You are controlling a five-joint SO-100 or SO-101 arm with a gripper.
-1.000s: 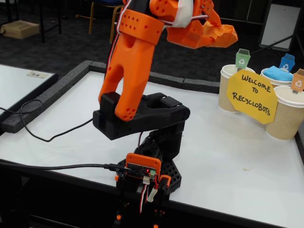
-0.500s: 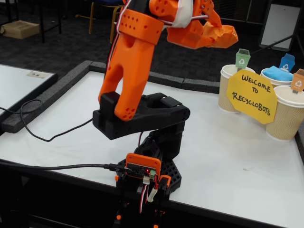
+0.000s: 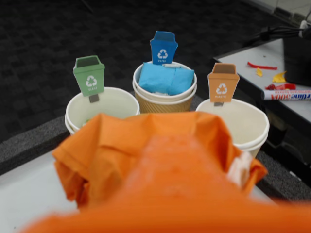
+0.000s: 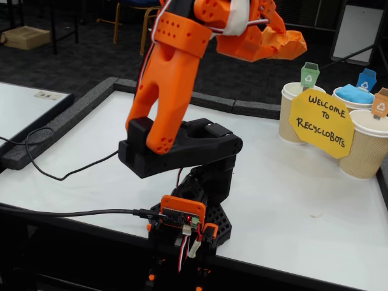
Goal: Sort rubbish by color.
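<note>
An orange crumpled paper wad (image 3: 107,150) (image 4: 291,41) is the rubbish I hold, high above the table. My gripper (image 4: 274,37) is shut on it; in the wrist view one blurred orange finger (image 3: 180,184) covers the wad's near side. Ahead stand three paper cups. The cup with the blue tag (image 3: 163,104) holds a light blue wad (image 3: 163,80) (image 4: 353,94). The cup with the green tag (image 3: 109,104) (image 4: 288,118) is on the left and the cup with the orange tag (image 3: 245,124) (image 4: 364,151) on the right. The orange-tag cup looks empty inside.
A yellow "Welcome to Recyclobots" sign (image 4: 321,123) leans on the cups' front. Grey foam edging (image 4: 79,109) borders the white table (image 4: 291,200). A black cable (image 4: 54,176) runs to the arm base (image 4: 194,224). Markers and scraps lie on a side table (image 3: 286,92).
The gripper with the orange wad has crept slightly to the right, toward the cups. Nothing else has moved.
</note>
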